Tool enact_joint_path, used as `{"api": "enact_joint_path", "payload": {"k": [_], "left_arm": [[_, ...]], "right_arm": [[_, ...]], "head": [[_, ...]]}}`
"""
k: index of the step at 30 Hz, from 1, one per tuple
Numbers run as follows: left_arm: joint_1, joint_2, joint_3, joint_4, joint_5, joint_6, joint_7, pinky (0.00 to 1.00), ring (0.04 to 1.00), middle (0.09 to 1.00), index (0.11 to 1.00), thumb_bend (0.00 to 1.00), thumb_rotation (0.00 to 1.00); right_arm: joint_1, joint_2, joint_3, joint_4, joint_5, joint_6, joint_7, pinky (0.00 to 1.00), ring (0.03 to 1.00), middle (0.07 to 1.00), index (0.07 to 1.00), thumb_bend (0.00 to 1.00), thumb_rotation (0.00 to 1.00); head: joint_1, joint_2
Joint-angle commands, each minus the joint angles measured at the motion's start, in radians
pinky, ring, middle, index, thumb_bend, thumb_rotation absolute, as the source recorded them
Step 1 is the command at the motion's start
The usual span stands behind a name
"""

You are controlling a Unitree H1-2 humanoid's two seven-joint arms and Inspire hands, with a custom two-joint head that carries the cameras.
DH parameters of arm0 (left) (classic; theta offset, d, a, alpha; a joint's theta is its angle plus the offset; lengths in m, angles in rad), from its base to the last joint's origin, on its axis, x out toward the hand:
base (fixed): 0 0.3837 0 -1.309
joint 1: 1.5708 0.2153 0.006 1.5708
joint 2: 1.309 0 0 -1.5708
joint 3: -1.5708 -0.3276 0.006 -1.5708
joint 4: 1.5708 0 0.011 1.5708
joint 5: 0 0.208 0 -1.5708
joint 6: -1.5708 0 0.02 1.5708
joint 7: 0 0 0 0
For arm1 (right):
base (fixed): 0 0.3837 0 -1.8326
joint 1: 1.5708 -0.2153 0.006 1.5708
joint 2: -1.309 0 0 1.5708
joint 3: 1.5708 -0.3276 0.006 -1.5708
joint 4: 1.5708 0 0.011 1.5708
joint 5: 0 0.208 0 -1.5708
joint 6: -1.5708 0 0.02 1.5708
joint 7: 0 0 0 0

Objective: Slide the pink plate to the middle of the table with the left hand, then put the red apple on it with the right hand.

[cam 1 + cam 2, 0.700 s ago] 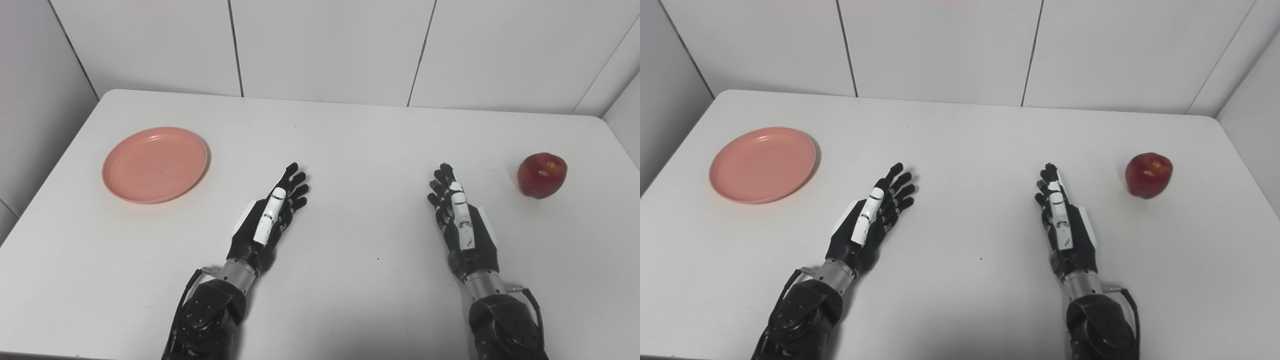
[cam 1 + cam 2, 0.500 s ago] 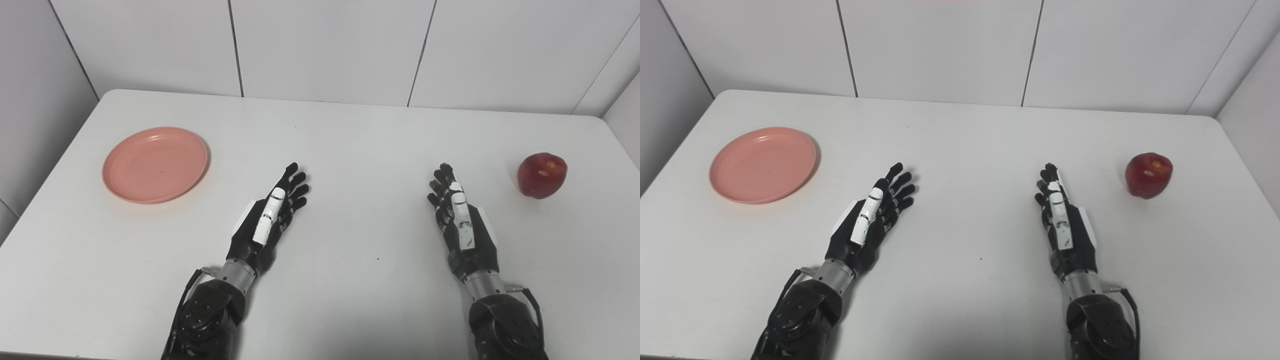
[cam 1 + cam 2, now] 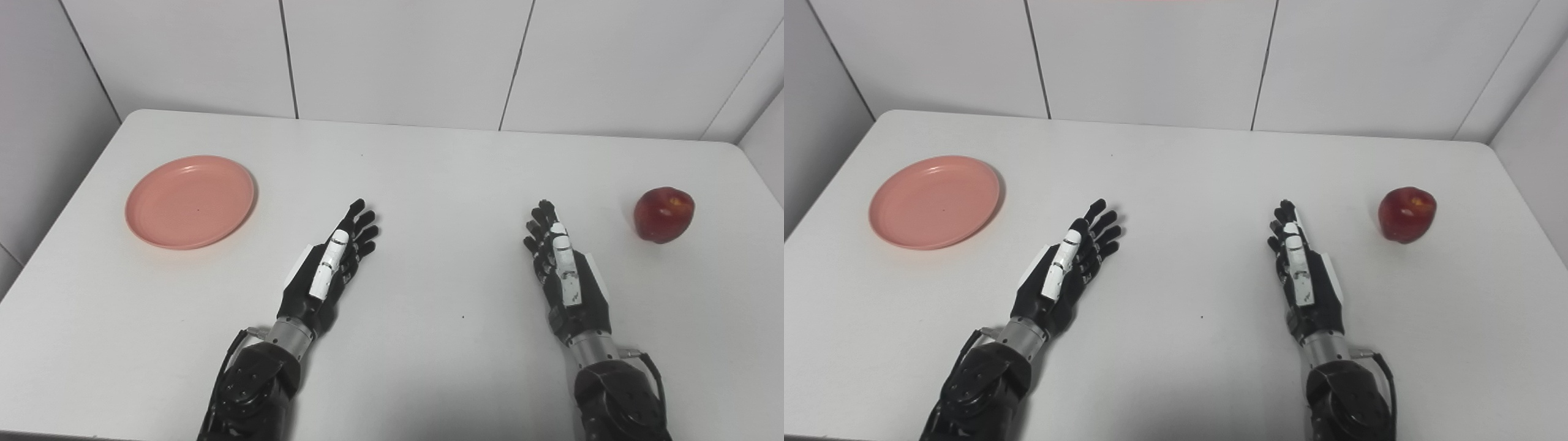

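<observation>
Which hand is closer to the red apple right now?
Right. The right hand lies open just left of the red apple; the left hand is farther left, near the pink plate.

The tabletop (image 3: 429, 165) is plain white with rounded far corners, and its far edge meets a wall of pale panels. A plate (image 3: 190, 201) lies flat on it, well to the left of the tabletop's middle and near the left edge; the plate is pink, round and shallow, with nothing on it. An apple (image 3: 664, 214) sits on the tabletop well to the right of the middle, near the right edge; it is red, with a yellowish patch at the top. A few tiny dark specks dot the tabletop around the middle.
</observation>
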Motion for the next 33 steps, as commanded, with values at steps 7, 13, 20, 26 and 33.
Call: {"api": "enact_joint_path", "payload": {"k": [7, 13, 20, 26, 33], "left_arm": [[0.0, 0.0, -0.005, 0.004, 0.014, -0.031, 0.0, 0.98, 0.963, 0.979, 0.975, 0.42, 1.0], [0.009, -0.017, -0.025, 0.02, 0.041, -0.056, 0.01, 0.98, 0.964, 0.982, 0.978, 0.42, 1.0], [0.01, -0.05, -0.038, 0.057, 0.055, -0.09, 0.022, 0.97, 0.964, 0.981, 0.979, 0.42, 1.0], [0.003, -0.074, -0.049, 0.105, 0.08, -0.131, 0.035, 0.97, 0.963, 0.98, 0.98, 0.4, 1.0], [-0.001, -0.085, -0.049, 0.115, 0.097, -0.133, 0.04, 0.96, 0.959, 0.974, 0.969, 0.4, 0.99]], "right_arm": [[-0.004, 0.007, 0.007, 0.001, 0.004, -0.008, 0.01, 1.0, 1.0, 1.0, 1.0, 0.23, 1.0], [0.007, -0.009, -0.001, 0.012, 0.014, -0.031, 0.023, 1.0, 1.0, 1.0, 1.0, 0.25, 1.0], [0.015, -0.022, -0.019, 0.026, 0.042, -0.048, 0.037, 1.0, 1.0, 1.0, 1.0, 0.24, 1.0], [0.013, -0.043, -0.028, 0.066, 0.065, -0.09, 0.073, 1.0, 1.0, 1.0, 1.0, 0.22, 1.0], [0.01, -0.042, -0.031, 0.077, 0.071, -0.104, 0.08, 1.0, 1.0, 1.0, 1.0, 0.17, 1.0]], "head": [[0.038, -0.02], [0.15, -0.061], [0.244, -0.105], [0.352, -0.156], [0.37, -0.173]]}}
